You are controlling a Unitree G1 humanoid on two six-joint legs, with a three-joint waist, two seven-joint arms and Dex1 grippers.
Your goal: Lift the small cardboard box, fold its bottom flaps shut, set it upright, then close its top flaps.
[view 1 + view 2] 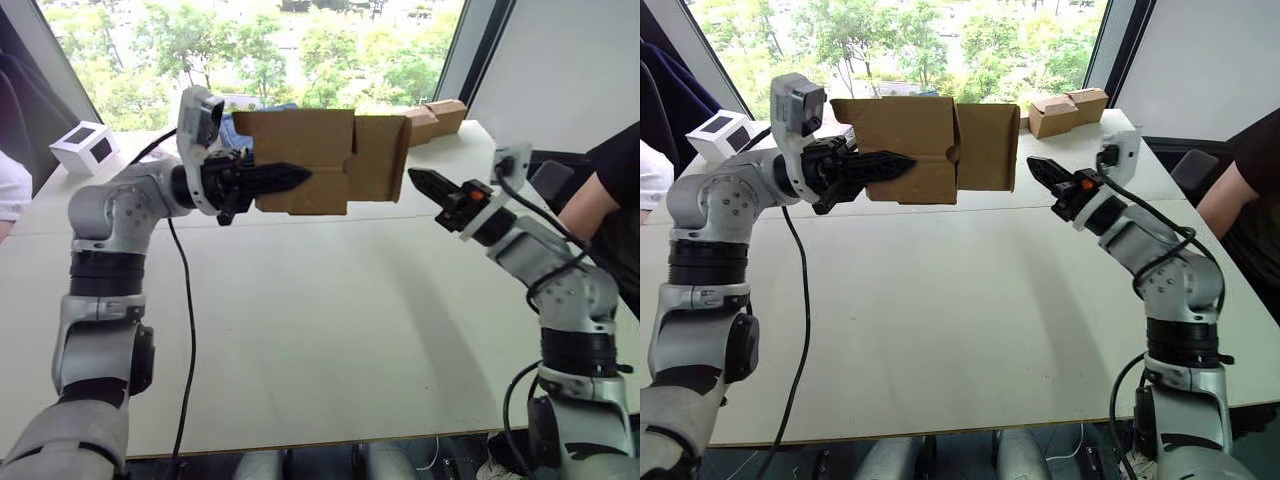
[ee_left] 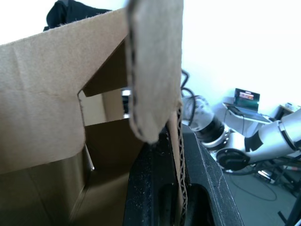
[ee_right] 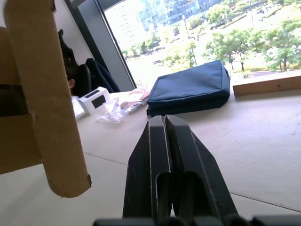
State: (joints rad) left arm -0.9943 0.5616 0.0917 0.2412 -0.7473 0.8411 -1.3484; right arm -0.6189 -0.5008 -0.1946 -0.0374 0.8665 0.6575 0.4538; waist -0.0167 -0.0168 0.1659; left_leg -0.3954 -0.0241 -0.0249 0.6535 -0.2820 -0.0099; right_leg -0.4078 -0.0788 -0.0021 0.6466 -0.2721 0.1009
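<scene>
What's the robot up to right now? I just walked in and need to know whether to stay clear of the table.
The left gripper is holding the small cardboard box up in the air above the white table, its fingers clamped on a cardboard wall. The flaps on the end facing the right arm stick out unfolded. The right gripper is shut, holding nothing, just short of those flaps. A person sits at the table's right edge.
</scene>
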